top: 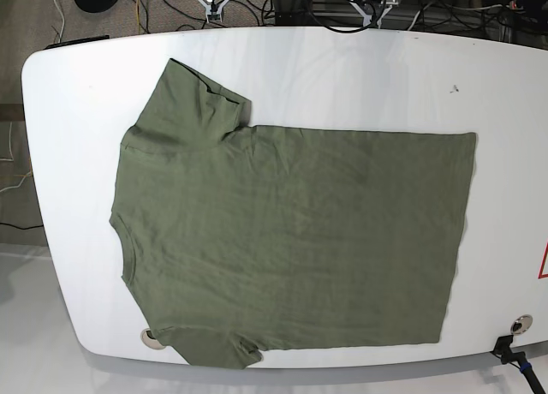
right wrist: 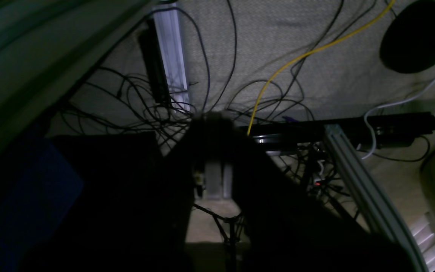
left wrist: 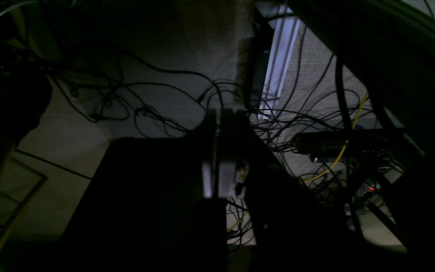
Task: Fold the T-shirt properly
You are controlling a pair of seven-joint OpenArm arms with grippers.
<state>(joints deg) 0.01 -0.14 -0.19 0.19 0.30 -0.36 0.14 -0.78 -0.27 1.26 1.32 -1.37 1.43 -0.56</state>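
While both hands (left wrist: 223, 151) (right wrist: 213, 151) clenched, T-shirt (top: 291, 240) flat, hem near table (top: 360, 64) edge.

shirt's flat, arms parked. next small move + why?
Probably bring one gripper up over the table to the far sleeve. The T-shirt lies spread and unfolded on the white table, collar toward the base view's left, and neither arm shows above it; both wrist cameras see only floor cables.

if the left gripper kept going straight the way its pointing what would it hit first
Probably the floor. In the left wrist view the left gripper, jaws together, points down past the table edge at carpet strewn with cables; depth is unclear. The T-shirt is not in its line.
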